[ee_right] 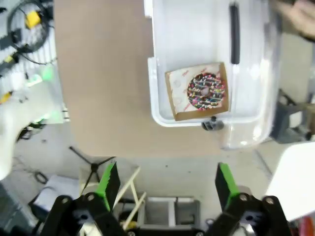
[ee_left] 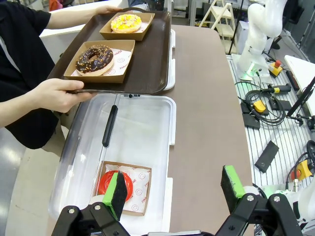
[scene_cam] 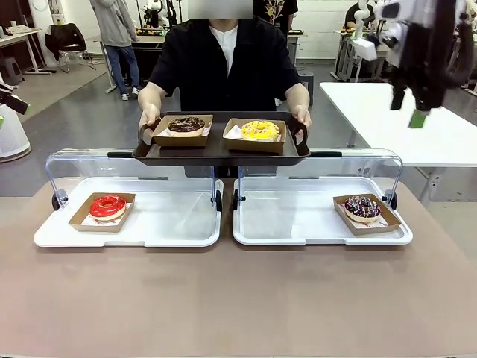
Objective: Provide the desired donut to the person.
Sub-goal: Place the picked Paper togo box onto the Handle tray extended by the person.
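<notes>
Grippers: you have both standing wide and holding nothing; left gripper (ee_left: 174, 189) hangs high off the near-left case's outer end, right gripper (ee_right: 165, 184) hangs high off the table's right end.
Near-left case (scene_cam: 179, 233): red-glazed donut (scene_cam: 108, 206) sits in a brown card tray (scene_cam: 82, 221) at the case's outer end.
Near-right case (scene_cam: 298, 233): dark donut with coloured sprinkles (scene_cam: 363, 208) in its own card tray, outer end again.
Far side: the person (scene_cam: 223, 67) holds a dark serving tray (scene_cam: 216, 153) in both hands, above the raised clear lids; it carries a chocolate donut (scene_cam: 186, 124) and a yellow donut (scene_cam: 260, 130).
Handling: judge the donuts light, soft and easily marked (glaze will smear); take hold of a card tray's rim, not the pastry.
Unclear: which donut is wanted, no gesture tells you. Left green pad (ee_left: 118, 194) overlaps the red donut in the wrist view. Right wrist picture is blurred.
</notes>
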Available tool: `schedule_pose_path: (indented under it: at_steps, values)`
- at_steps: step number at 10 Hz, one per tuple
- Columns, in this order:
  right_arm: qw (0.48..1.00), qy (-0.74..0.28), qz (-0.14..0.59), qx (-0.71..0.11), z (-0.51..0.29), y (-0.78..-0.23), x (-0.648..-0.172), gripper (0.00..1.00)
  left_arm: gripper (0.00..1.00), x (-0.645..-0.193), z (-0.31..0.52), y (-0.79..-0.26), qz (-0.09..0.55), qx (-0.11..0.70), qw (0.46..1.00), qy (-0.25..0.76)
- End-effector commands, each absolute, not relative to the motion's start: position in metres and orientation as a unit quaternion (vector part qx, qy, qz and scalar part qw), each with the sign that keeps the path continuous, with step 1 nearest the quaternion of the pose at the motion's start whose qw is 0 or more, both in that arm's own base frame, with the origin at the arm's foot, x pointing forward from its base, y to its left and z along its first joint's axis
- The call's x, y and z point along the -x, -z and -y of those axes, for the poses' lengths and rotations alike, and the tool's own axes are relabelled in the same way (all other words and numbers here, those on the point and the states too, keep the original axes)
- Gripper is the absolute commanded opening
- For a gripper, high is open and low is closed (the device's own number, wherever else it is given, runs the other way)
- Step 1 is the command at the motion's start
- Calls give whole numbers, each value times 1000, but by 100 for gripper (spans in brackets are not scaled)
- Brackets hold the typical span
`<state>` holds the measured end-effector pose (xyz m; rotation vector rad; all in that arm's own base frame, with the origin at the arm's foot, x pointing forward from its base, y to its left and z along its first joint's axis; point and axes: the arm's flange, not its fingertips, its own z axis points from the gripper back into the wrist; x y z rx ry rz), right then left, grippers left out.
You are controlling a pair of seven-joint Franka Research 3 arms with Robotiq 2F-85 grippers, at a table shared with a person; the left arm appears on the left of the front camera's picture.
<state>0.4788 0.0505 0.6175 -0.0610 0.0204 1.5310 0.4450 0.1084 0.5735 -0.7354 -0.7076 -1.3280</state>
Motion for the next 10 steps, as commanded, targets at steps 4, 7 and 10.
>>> schedule_pose_path:
  at_steps: [4,7,10]
  values:
    - [750,-661,17,20,-46,-606,-478,100,100,-443,-108,-574,315,328,668,589]
    - [741,-672,6,8,-25,-605,-477,100,100,-443,-108,-574,315,328,668,589]
    - [744,-668,8,10,-28,-606,-477,100,100,-443,-108,-574,315,328,668,589]
